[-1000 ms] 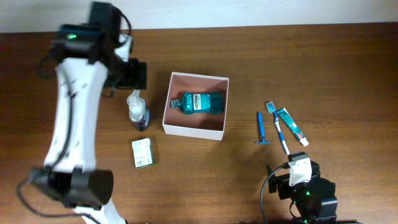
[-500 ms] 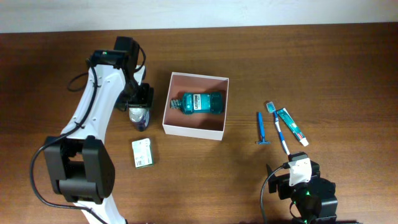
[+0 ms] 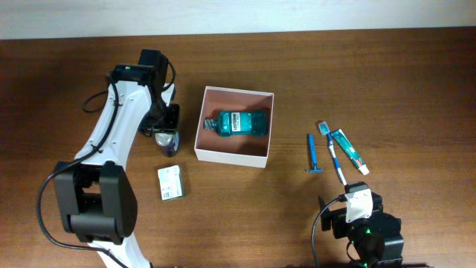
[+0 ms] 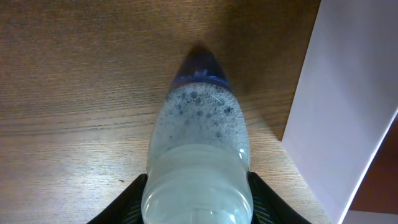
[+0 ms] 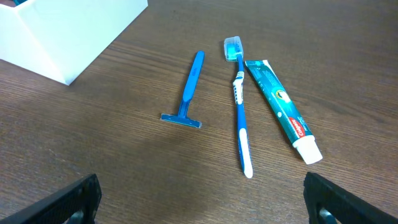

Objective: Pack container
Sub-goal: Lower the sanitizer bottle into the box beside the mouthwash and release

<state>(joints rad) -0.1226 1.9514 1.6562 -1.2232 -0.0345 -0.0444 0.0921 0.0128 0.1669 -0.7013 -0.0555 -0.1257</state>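
Here, container (image 3: 230, 157) slightly askew, bottle (image 3: 238, 123) cap leftward

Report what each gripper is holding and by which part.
The left gripper holds the foamy bottle, its fingers clamped on either side of the pale wide end. The right gripper is open and holds nothing.
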